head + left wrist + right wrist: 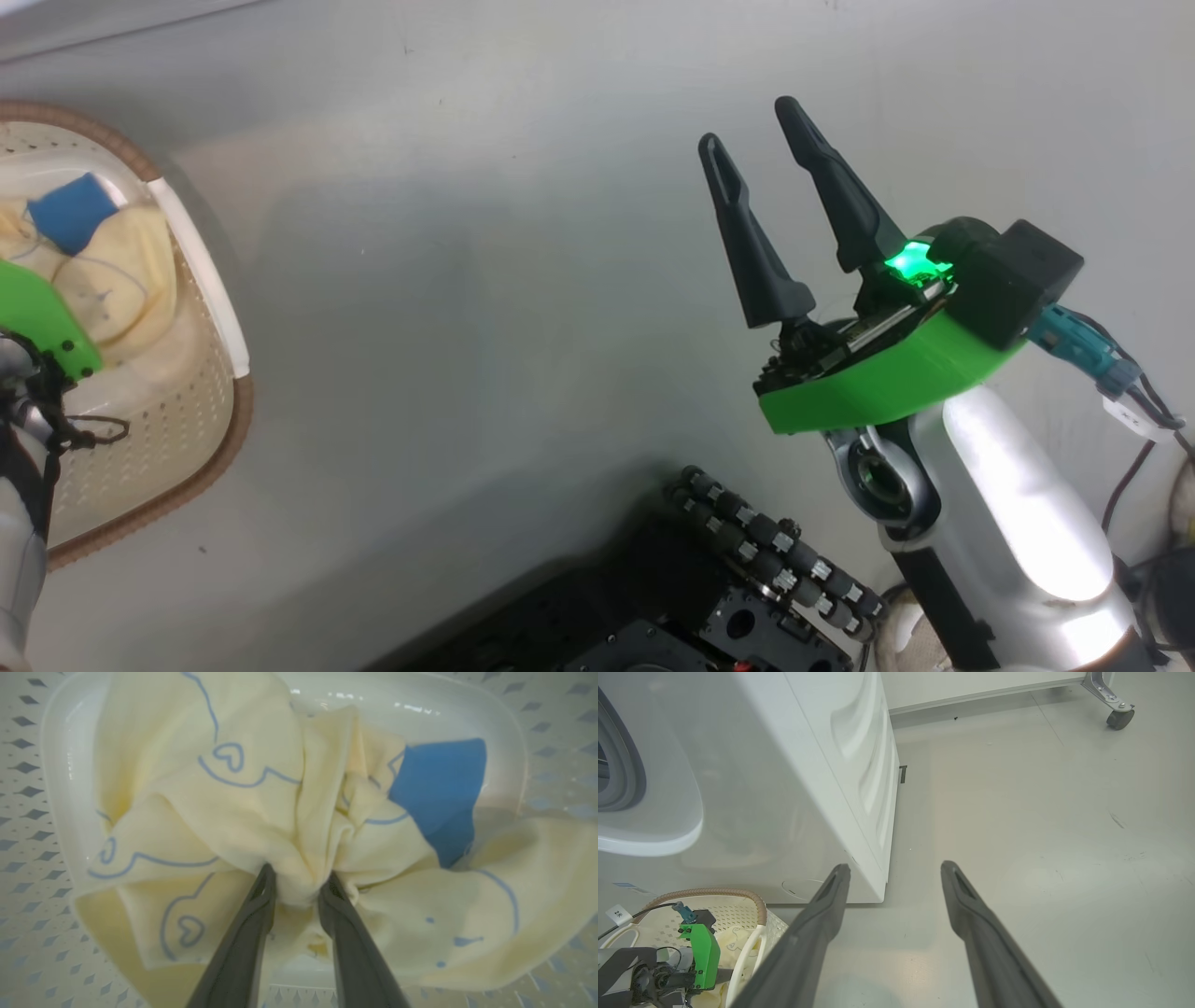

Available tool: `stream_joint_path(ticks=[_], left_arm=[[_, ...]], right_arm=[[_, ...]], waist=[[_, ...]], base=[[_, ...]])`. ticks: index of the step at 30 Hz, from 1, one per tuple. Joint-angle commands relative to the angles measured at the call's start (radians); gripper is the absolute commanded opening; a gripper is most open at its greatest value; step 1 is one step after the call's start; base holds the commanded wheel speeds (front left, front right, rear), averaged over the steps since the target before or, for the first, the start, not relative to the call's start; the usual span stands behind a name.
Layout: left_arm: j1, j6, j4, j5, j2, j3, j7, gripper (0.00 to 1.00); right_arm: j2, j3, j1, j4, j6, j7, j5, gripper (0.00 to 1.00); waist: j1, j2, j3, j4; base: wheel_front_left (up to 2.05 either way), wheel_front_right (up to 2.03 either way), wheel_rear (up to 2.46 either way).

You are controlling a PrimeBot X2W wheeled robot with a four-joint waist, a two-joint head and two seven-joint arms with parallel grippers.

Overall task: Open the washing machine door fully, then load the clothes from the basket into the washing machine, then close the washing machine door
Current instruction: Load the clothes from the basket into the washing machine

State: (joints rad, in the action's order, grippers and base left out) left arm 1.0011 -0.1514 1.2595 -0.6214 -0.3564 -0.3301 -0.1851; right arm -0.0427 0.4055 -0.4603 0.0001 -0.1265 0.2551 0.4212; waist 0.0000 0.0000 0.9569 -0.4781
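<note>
While head view shows right jaws wide | left wrist view: left jaws pinch clothes in basket

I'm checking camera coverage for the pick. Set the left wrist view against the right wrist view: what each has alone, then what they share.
Left wrist view: the left gripper pinching a gathered fold of the clothes, blue patch and heart print close up. Right wrist view: the right gripper open above the floor, the washing machine and its grey gasket. Shared: the basket holding the clothes.
</note>
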Motion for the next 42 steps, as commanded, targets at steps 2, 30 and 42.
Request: stream_joint_path(ticks=[2,30,42], left_arm=[[-0.022,-0.009,0.006,0.005,-0.027,0.009,-0.005,0.00],[-0.093,0.006,-0.020,0.041,0.015,-0.050,0.323,0.00],[-0.189,-0.006,-0.148,0.032,0.063,-0.022,0.445,0.00]], right_arm=[[-0.008,0.002,0.033,-0.032,-0.004,0.007,0.005,1.00],[-0.008,-0.098,0.098,0.010,-0.004,0.007,-0.075,1.00],[-0.008,-0.152,0.179,0.030,-0.004,-0.005,-0.134,1.00]], waist=[[0.0000,0.0000,0.000,0.001],[0.0000,0.0000,-0.213,0.132],[0.0000,0.0000,-0.384,0.207]], base=[[0.00,0.00,0.00],[0.00,0.00,0.00],[0.00,0.00,0.00]])
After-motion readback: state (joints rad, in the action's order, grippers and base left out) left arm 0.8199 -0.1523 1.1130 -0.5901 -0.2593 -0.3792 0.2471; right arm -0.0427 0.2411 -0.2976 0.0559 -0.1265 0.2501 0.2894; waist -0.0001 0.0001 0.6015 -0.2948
